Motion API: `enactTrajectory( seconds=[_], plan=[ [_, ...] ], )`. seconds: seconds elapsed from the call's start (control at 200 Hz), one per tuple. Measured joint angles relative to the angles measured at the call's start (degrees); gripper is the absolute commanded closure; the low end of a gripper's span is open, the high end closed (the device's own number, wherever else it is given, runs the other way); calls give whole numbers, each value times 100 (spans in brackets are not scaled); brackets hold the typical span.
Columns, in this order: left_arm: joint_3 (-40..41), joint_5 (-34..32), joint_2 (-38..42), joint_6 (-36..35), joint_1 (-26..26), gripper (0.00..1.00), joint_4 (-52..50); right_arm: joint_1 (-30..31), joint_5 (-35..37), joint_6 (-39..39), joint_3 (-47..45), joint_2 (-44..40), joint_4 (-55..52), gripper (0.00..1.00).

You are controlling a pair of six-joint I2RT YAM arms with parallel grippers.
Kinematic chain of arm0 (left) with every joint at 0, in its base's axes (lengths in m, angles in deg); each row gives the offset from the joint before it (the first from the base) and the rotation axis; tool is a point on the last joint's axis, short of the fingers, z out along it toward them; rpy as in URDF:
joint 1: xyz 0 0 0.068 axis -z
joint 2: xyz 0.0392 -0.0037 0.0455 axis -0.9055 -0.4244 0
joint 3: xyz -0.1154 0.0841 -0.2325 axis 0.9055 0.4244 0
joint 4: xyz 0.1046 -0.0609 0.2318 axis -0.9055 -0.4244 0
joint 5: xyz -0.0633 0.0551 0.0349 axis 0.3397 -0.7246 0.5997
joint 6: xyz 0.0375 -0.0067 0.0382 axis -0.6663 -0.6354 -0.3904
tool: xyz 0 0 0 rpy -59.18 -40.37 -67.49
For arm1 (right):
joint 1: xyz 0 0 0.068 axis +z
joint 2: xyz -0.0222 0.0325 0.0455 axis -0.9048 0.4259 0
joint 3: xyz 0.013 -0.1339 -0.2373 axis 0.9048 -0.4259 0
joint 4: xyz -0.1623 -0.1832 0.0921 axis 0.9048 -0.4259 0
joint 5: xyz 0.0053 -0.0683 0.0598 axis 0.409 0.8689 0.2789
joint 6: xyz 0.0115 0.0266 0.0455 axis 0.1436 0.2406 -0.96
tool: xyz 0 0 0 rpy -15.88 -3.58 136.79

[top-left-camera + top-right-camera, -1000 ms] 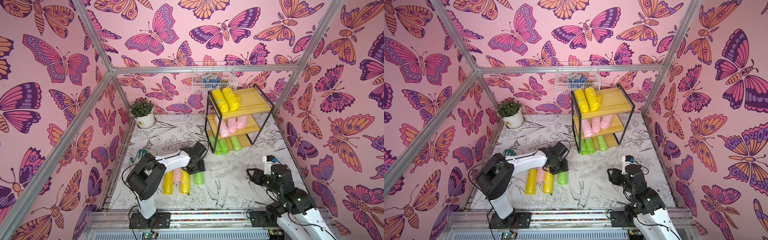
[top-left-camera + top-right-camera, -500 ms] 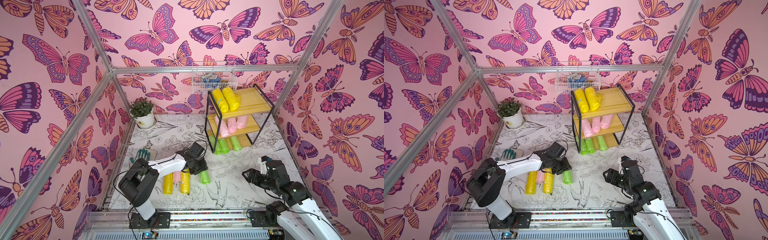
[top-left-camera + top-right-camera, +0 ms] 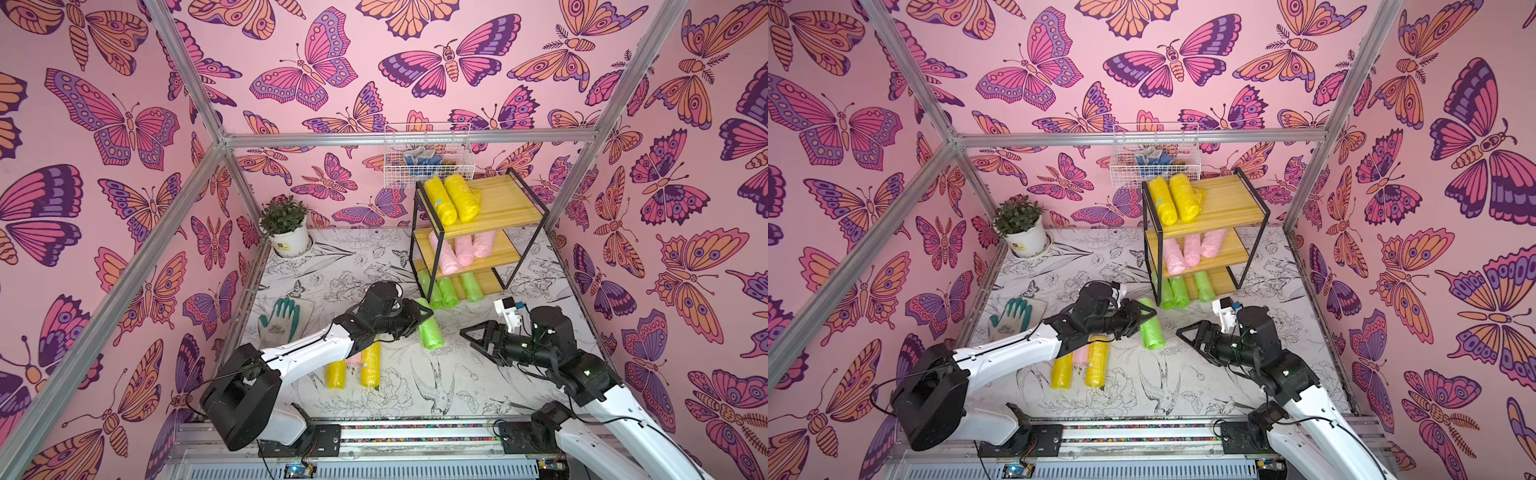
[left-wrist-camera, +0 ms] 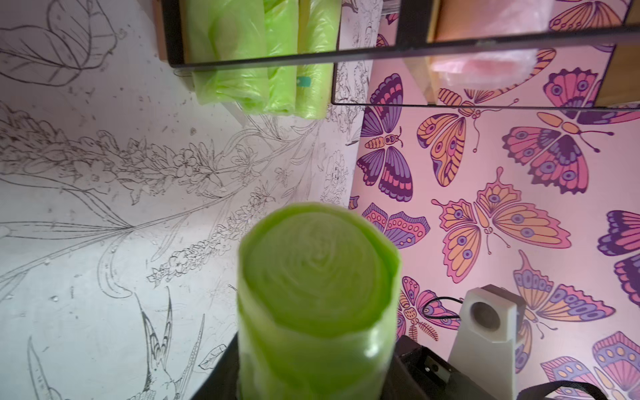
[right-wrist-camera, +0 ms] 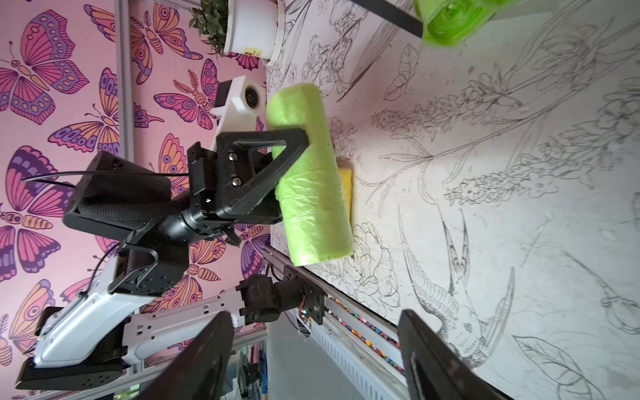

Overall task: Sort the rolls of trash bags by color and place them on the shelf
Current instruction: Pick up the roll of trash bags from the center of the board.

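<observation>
— Near the shelf (image 3: pixel 511 199), what does the left tool (image 3: pixel 415 321) hold?
— One green roll (image 3: pixel 430 332), clamped between its jaws over the worktop (image 3: pixel 374 257), close to three green rolls (image 3: pixel 446 291) on the bottom level.
— And the right tool (image 3: pixel 478 341)?
— Jaws spread wide, empty, nearby.

shelf (image 3: pixel 505 208) at back right, basket (image 3: pixel 399 174) behind it, glove (image 3: pixel 280 320) left, plant (image 3: pixel 286 226) back-left

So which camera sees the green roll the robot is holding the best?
The right wrist view: the held green roll shows along its whole length, side-on, clamped by the left gripper. The left wrist view shows only its blurry end, up close. Both top views show it small, partly behind the gripper.
</observation>
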Motion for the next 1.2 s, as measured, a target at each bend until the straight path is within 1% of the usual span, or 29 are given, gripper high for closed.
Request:
enactTrajectory(
  seconds=[0.25,0.446,0.661,0.801,1.077,1.142,1.197],
  plan=[
    [57,-122,319,354,101,100,424,1067,841,-651,0,332,446,26],
    [129,-166,328,570,153,100,619,1460,1276,-887,-2,767,848,28],
    [225,-173,328,715,197,100,723,1600,1545,-977,0,979,1045,32],
    [234,-188,334,761,197,100,756,1631,1685,-999,0,994,1156,37],
    [251,-236,348,863,260,100,848,1633,1797,-1126,-50,1130,1541,44],
    [262,-262,348,881,271,100,859,1633,1797,-1134,-50,1182,1617,49],
    [273,-295,350,892,271,100,866,1633,1799,-1145,-50,1211,1661,56]
  ],
)
